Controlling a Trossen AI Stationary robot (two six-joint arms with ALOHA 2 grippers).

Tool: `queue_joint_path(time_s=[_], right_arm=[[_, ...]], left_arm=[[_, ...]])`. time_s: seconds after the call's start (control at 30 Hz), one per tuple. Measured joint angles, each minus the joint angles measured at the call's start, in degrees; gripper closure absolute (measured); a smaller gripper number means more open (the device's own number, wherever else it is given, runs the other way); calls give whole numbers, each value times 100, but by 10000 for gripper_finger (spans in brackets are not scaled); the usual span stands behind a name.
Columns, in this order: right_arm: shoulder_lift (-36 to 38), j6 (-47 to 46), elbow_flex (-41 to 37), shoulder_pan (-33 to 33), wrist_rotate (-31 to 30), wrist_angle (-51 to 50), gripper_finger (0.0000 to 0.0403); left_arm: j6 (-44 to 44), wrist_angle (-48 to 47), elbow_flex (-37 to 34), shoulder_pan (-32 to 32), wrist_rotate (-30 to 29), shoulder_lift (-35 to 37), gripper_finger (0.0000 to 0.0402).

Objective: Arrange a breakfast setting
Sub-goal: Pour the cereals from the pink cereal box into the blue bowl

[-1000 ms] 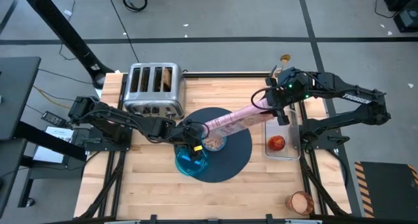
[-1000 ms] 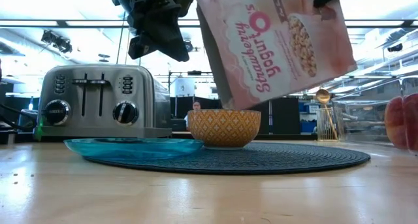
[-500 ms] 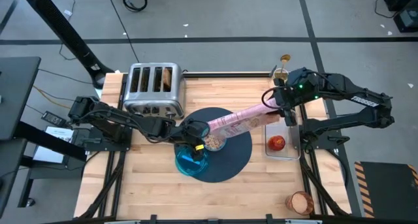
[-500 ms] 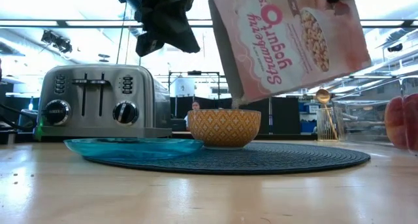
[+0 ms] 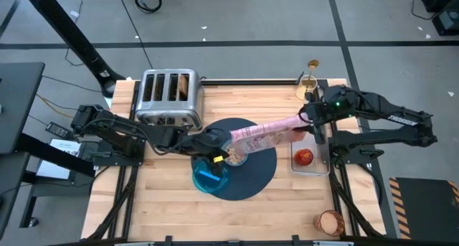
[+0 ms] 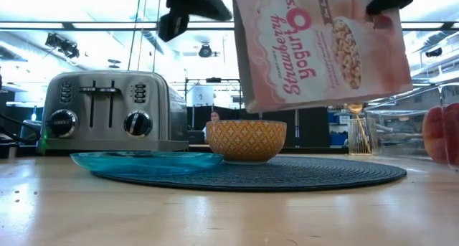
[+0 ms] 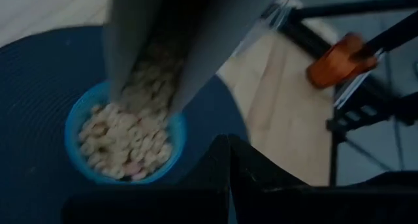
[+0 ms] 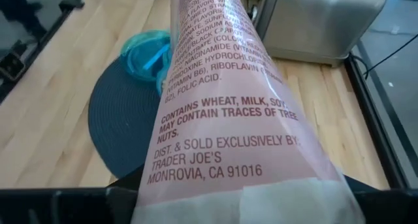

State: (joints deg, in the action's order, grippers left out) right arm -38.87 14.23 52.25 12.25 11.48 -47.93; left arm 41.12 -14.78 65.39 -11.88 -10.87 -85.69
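Cereal [image 7: 124, 136] filling small blue bowl [image 7: 78, 106] seen from left wrist and high views; right end effector [image 5: 310, 124] clamps pink bag [image 5: 269, 133]; left end effector [image 5: 211, 147] grip unclear.

Right tool's fingers [image 8: 196, 204] hidden beneath the pink cereal bag [image 8: 222, 113]; bag top cropped in low view.
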Motion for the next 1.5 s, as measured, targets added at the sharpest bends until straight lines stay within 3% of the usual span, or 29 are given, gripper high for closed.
queue_joint_path(time_s=[0.33, 0.77, 1.13, 1.5], right_arm=[[1205, -382, -964, 0, -164, 559, 213], [2092, -693, -1062, -1, -130, 620, 213], [2508, -958, -1060, -2, -92, 1115, 213], [2520, -1381, -1058, -2, 61, 2762, 213]], left_arm=[[27, 860, 0, -28, 6, 0, 399], [-271, 2137, 0, 51, 2, 63, 399], [-1497, 3683, 9, 262, -100, 474, 399], [-2940, 4753, 2, 304, -242, 1015, 393]])
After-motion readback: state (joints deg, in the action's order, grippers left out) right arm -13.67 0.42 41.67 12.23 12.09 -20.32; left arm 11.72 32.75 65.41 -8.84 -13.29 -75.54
